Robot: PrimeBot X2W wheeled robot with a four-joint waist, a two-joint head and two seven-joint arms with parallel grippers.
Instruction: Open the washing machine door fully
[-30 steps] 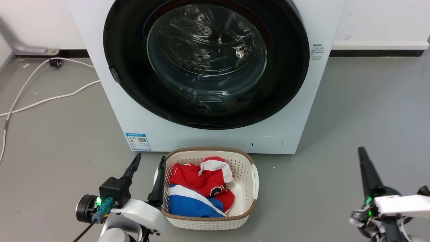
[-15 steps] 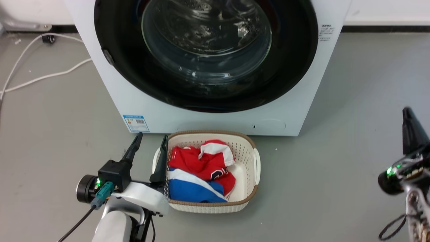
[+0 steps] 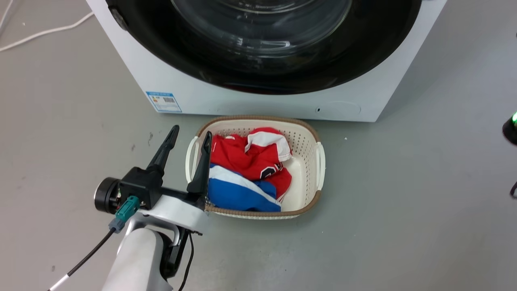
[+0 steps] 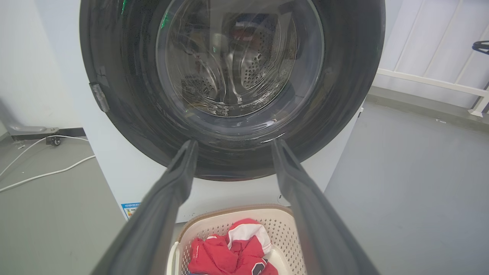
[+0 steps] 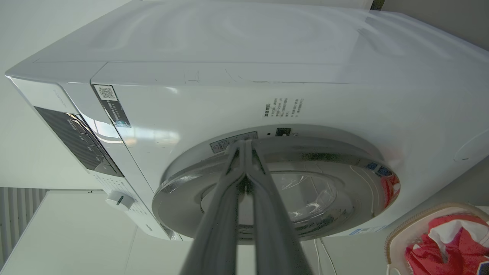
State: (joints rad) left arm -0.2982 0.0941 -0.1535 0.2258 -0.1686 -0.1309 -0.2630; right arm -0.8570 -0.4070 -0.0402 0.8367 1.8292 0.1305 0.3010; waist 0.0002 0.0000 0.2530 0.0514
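Beside the basket [image 3: 319, 157], left fingers [image 3: 164, 147] wide; right fingers [image 5: 267, 206] together, towards the door [image 5: 324, 152]

No wording can be read. The washing machine [image 3: 242, 106] has a blue label [image 3: 163, 101] with a small code at its front's lower left corner. A QR-code sticker [image 5: 106, 93] sits at an upper front corner. Tiny printed lines [image 5: 283, 107] stand beside the washing machine door [image 5: 336, 168].

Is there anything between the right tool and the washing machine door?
Nothing visible does. The shut right tool points at the rim of the washing machine door, and no object crosses that line. The laundry basket sits off to one side.
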